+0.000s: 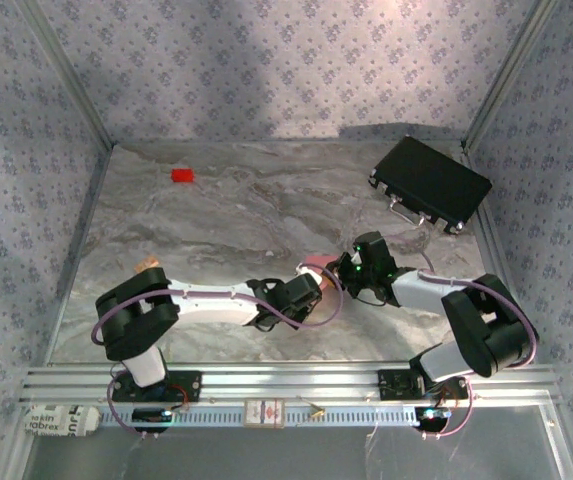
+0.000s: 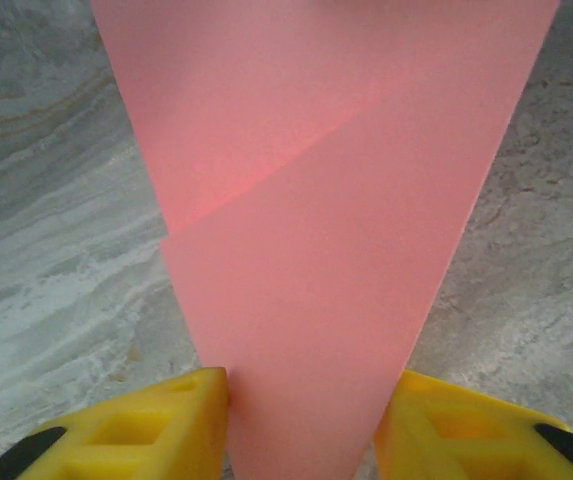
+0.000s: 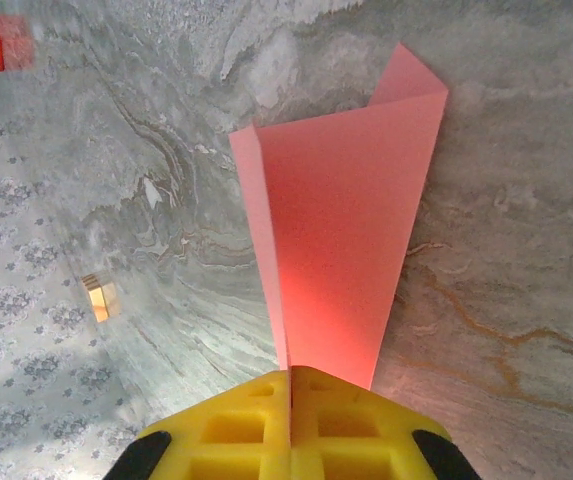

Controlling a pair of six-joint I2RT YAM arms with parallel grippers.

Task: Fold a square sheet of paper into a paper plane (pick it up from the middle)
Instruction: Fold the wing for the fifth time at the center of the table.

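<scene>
The paper plane (image 3: 341, 220) is a salmon-pink folded dart held just above the marble table (image 1: 216, 220); a little of it shows between the two grippers (image 1: 316, 264). My right gripper (image 3: 291, 385) is shut on its narrow end, pinching the centre fold, while the wings spread away from the fingers. My left gripper (image 2: 306, 420) stands open at the other side. The tapering paper (image 2: 316, 200) runs down between its yellow fingers (image 2: 166, 420), with its edges close against both pads. In the top view the left gripper (image 1: 304, 290) and right gripper (image 1: 346, 268) meet near the table's front middle.
A black rectangular case (image 1: 429, 183) lies at the back right. A small red block (image 1: 182, 175) sits at the back left. A small tan block (image 1: 149, 266) rests near the left arm. Patterned walls enclose the table on three sides.
</scene>
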